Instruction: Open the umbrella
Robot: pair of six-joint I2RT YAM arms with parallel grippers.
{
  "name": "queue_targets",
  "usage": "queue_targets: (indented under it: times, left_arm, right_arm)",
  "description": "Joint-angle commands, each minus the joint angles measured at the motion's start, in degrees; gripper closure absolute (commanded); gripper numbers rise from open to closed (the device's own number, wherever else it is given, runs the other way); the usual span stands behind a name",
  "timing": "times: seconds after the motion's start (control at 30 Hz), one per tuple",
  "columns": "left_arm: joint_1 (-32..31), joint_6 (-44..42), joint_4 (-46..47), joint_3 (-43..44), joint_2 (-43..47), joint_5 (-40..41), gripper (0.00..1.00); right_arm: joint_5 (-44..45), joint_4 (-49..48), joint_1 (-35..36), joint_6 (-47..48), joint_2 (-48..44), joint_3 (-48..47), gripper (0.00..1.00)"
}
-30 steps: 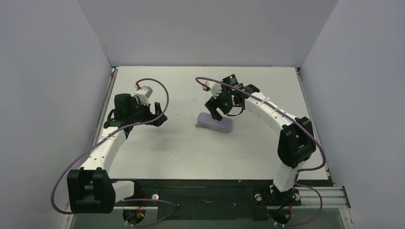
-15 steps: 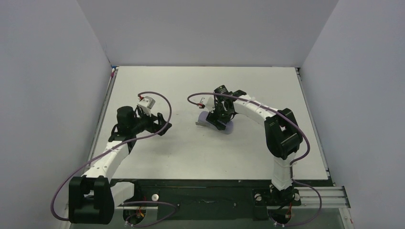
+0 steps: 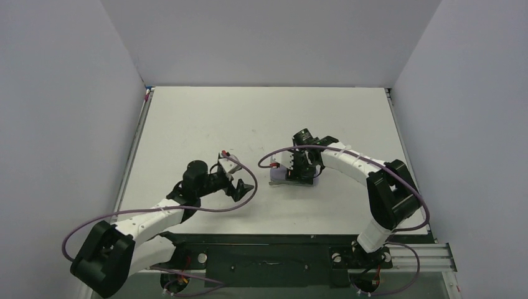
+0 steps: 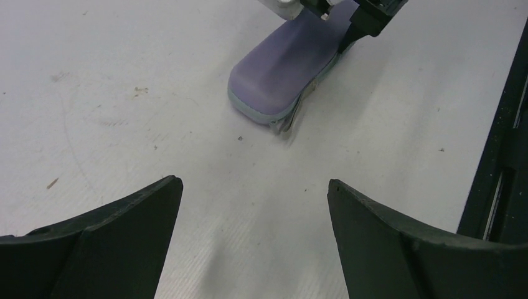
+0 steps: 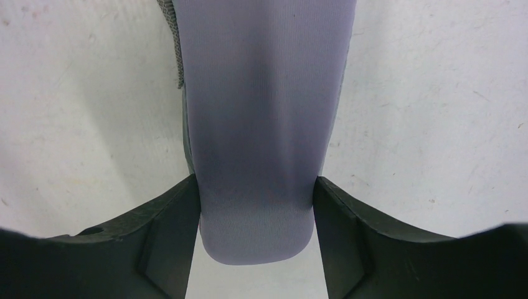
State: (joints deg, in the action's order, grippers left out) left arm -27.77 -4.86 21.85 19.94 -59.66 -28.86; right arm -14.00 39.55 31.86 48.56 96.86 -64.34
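Observation:
The umbrella itself is not in view. A lavender oval hard case (image 3: 276, 180) with a grey zipper edge lies flat on the white table right of centre. My right gripper (image 3: 297, 171) is over it from above. In the right wrist view the two black fingers press both long sides of the case (image 5: 264, 112), with the right gripper (image 5: 256, 187) shut on it near one rounded end. My left gripper (image 3: 244, 187) is open and empty, low over the table to the left of the case. The left wrist view shows the left gripper (image 4: 255, 184) facing the case (image 4: 283, 71).
The table (image 3: 205, 118) is boxed in by white walls at the left, back and right. A black rail (image 3: 280, 240) runs along the near edge and shows at the right of the left wrist view (image 4: 504, 156).
My right gripper came down onto the case, closed on it, and shifted it toward the near right. My left arm swung right and nearer, toward the case, with its jaws open.

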Motion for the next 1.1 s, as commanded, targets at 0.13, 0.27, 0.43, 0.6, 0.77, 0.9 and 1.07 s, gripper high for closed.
queue_targets:
  times: [0.13,0.27,0.43,0.6,0.77,0.9,1.07]
  left_arm:
    - [-14.18,3.40,23.77,-0.88,-15.75,16.50,0.24]
    - [-16.86,6.62,27.93,0.26,-21.54,18.52,0.33]
    - [-18.06,5.54,32.92,0.97,-26.16,18.10,0.40]
    - [-18.03,2.71,38.49,2.90,-34.37,17.90,0.47]
    - [-18.28,1.19,42.02,3.71,-37.55,16.59,0.49]
    - [-18.32,1.00,43.14,3.84,-39.07,16.73,0.49]
    - [-18.29,1.22,45.33,4.53,-41.49,17.75,0.51]
  right_arm:
    - [-2.93,1.38,-2.35,10.74,-5.71,8.82,0.54]
    - [-4.17,0.82,-3.58,10.76,-6.35,9.91,0.55]
    - [-5.69,0.97,-5.49,11.57,-6.89,10.91,0.56]
    - [-6.35,1.15,-5.75,11.17,-7.49,11.30,0.50]
    - [-8.57,1.82,-7.16,7.58,-9.25,9.68,0.25]
    - [-9.41,3.23,-8.45,6.89,-12.09,8.90,0.19]
    - [-8.15,3.86,-10.06,6.94,-10.73,8.70,0.18]
